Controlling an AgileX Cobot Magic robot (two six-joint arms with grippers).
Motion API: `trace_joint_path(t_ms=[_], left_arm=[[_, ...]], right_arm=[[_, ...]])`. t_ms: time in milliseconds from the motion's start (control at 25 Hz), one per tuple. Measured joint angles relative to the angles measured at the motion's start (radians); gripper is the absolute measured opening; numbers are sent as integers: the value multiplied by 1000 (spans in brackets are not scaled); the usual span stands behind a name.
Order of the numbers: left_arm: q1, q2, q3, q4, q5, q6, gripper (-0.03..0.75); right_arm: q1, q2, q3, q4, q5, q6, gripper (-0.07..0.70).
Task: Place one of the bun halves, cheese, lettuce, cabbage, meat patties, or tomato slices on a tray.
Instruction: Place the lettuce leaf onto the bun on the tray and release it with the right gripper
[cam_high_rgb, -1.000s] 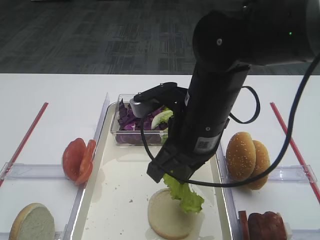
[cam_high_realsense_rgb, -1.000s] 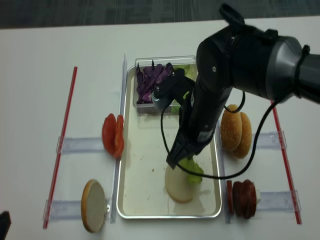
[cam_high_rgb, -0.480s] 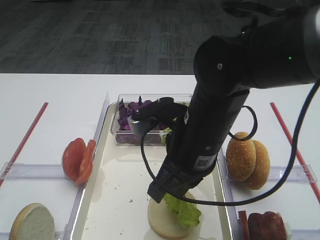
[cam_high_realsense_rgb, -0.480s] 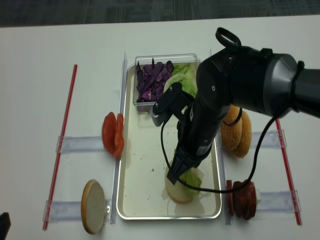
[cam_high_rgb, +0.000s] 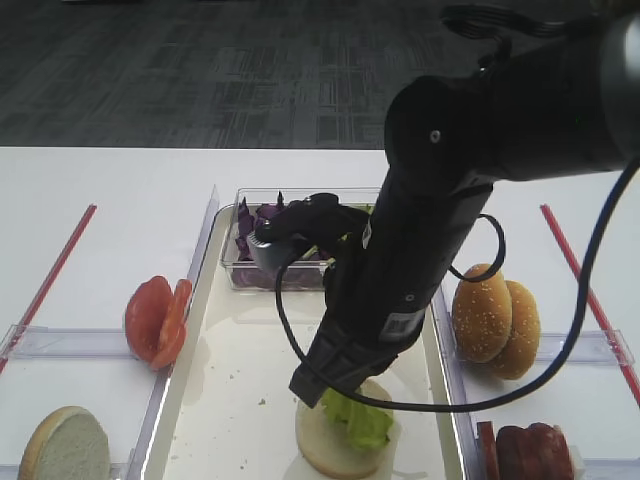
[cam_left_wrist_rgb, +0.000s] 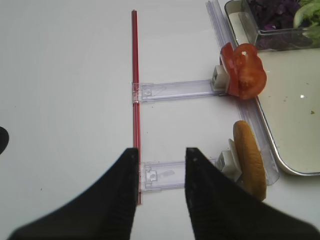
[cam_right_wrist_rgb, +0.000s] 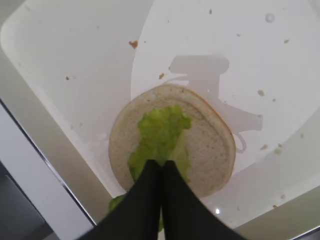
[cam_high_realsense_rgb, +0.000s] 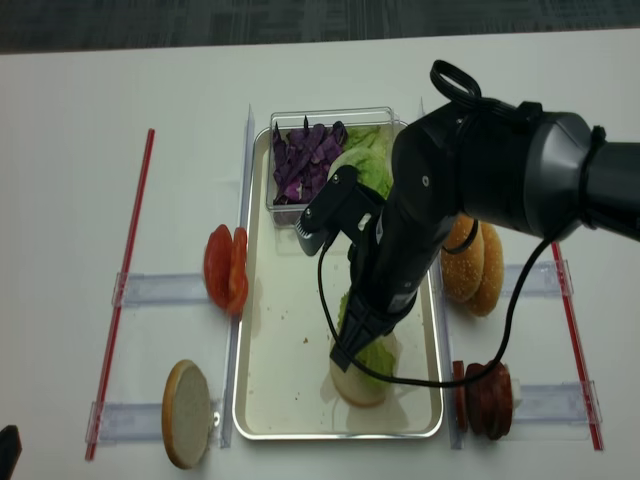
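Looking through the right wrist camera, I see the right claw closed, its two black tips pressed together on the near end of the lettuce. The leaf hangs over the pale cut face of a bun half, which sits on the tray near its front edge. From the high view, the right arm leans down over this bun and hides part of it. At the far end of the tray stands a clear tub with the cabbage and more green leaves. I see the left claw open above the white tabletop, holding nothing. Tomato slices stand left of the tray, sesame buns and meat patties right of it.
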Motion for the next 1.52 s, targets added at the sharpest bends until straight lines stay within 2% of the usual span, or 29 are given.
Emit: trace_joint_path(t_ms=[1080,1520], left_arm=[[0,0,0,0,0,0,223],[0,0,0,0,0,0,223]], right_arm=[[0,94,0,17,-27,-7,31],[0,94,0,19,-37,-7,73]])
